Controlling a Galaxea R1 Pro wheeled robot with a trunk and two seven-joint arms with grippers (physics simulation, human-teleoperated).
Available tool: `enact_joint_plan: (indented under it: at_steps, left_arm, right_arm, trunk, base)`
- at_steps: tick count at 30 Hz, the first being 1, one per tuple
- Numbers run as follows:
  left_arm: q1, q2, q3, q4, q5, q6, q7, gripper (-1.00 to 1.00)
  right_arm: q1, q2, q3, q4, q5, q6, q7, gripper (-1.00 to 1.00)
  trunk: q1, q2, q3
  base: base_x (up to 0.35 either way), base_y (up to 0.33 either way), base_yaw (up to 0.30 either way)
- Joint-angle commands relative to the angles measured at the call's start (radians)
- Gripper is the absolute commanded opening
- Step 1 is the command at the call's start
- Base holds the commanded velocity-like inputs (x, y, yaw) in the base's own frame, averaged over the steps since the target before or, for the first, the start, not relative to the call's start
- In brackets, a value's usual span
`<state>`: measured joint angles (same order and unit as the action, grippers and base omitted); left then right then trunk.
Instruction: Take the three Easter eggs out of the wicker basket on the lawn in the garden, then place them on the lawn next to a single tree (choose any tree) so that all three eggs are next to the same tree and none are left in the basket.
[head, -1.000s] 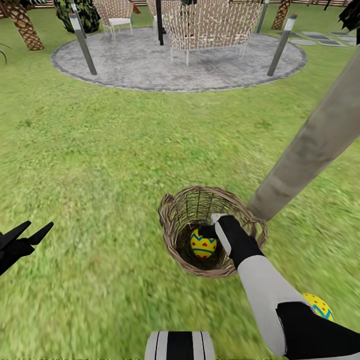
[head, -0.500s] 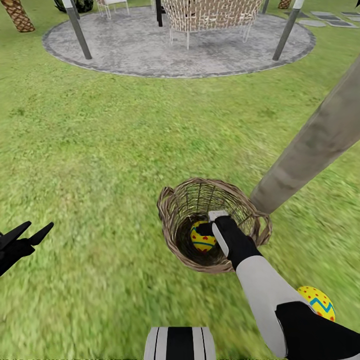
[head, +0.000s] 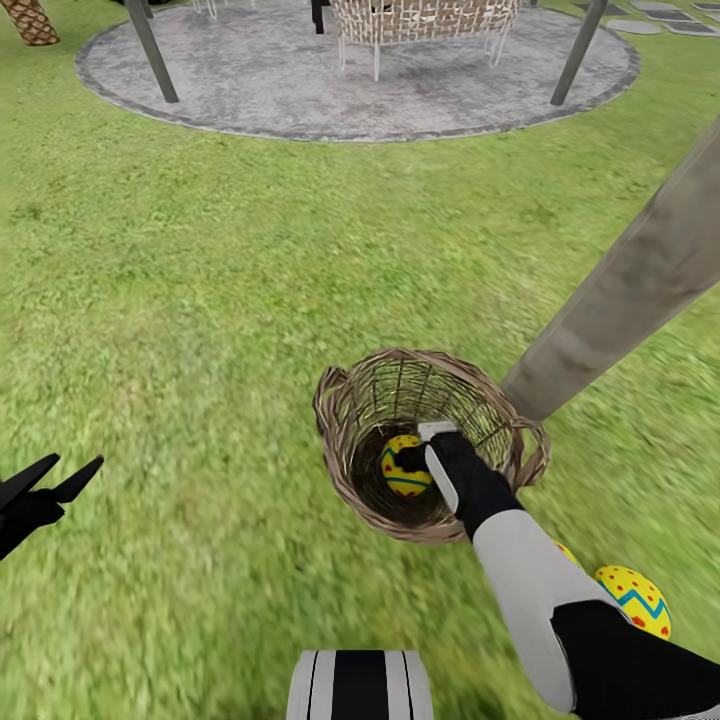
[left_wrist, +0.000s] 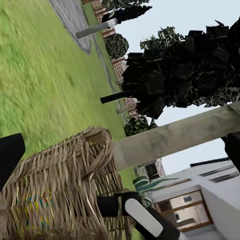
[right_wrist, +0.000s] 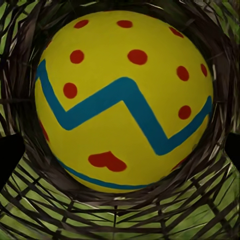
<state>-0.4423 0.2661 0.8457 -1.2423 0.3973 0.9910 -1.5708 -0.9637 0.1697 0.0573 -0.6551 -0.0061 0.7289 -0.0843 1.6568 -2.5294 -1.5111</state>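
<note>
The wicker basket (head: 340, 420) stands on the lawn (head: 200, 300) at the foot of the tree trunk (head: 620, 290). One Easter egg (head: 400, 482) lies at its bottom. My right gripper (head: 408, 460) reaches down inside the basket; in the right wrist view the egg (right_wrist: 122, 97) sits between its open fingers (right_wrist: 10, 155), which stand apart from it. Two more eggs lie on the grass near the trunk: one in plain sight (head: 632, 600), one peeking (head: 566, 551) from behind my right arm. My left gripper (head: 60, 475) hangs open over the grass, far left.
A grey round patio (head: 260, 80) with posts (head: 155, 50) and a wicker chair (head: 430, 20) lies far ahead. The left wrist view shows the basket (left_wrist: 55, 175), the trunk (left_wrist: 175, 135), the dark leaf crown (left_wrist: 180, 65) and a white house (left_wrist: 210, 200).
The head view has tilted down, shifting the whole picture. My right gripper has sunk deeper into the basket, onto the egg. The left gripper holds the same pose.
</note>
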Motion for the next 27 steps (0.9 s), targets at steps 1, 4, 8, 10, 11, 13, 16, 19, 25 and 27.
enact_joint_plan:
  at_steps: [1,4,8,10,11,13,16,19,25,27]
  left_arm:
    - [0.003,0.000,0.000,0.000,0.000,0.000,0.000,1.00]
    - [0.005,0.000,0.000,0.001,0.000,0.000,0.000,1.00]
    - [0.005,-0.001,0.000,0.002,0.000,0.000,0.000,1.00]
    - [0.005,-0.001,0.001,0.003,0.000,0.000,0.000,1.00]
    - [0.005,-0.001,0.001,0.003,0.000,0.000,0.000,1.00]
    - [0.005,-0.001,0.000,0.003,0.000,0.000,0.000,1.00]
    - [0.005,-0.001,0.000,0.003,0.000,0.000,0.000,1.00]
    - [0.005,-0.001,0.000,0.003,0.000,0.000,0.000,1.00]
    - [0.005,-0.001,0.000,0.004,0.000,0.000,0.000,1.00]
    - [0.005,-0.002,0.000,0.004,0.000,-0.001,0.000,1.00]
  right_arm:
    - [0.000,-0.001,-0.001,-0.003,0.001,0.006,0.000,1.00]
    - [-0.001,-0.005,-0.003,-0.007,0.002,0.023,0.001,1.00]
    - [-0.001,-0.005,-0.004,-0.009,0.003,0.045,0.001,1.00]
    - [-0.001,-0.003,-0.004,-0.009,0.003,0.056,0.001,1.00]
    - [-0.001,-0.003,-0.004,-0.009,0.003,0.062,0.001,1.00]
    - [-0.001,-0.003,-0.004,-0.009,0.003,0.073,0.001,1.00]
    - [-0.001,-0.003,-0.004,-0.009,0.003,0.090,0.001,1.00]
    - [-0.003,-0.001,-0.004,-0.010,0.002,0.137,0.003,1.00]
    - [-0.007,0.000,-0.004,-0.034,0.002,0.131,0.006,1.00]
    - [-0.007,-0.001,-0.004,-0.055,0.002,0.130,0.006,1.00]
  trunk:
    - [0.000,0.000,0.000]
    - [0.000,0.000,0.000]
    - [0.000,0.000,0.000]
    - [0.000,0.000,-0.001]
    - [0.000,0.000,-0.002]
    - [0.000,0.000,-0.005]
    - [0.000,0.000,-0.010]
    - [0.000,0.000,-0.015]
    - [0.000,0.000,-0.023]
    - [0.000,0.000,-0.024]
  base:
    - [0.000,0.000,0.000]
    - [0.000,0.000,0.000]
    - [0.000,0.000,0.000]
    - [0.000,0.000,0.000]
    - [0.000,0.000,0.000]
    - [0.000,0.000,0.000]
    - [0.000,0.000,0.000]
    - [0.000,0.000,0.000]
    - [0.000,0.000,0.000]
    - [0.000,0.000,0.000]
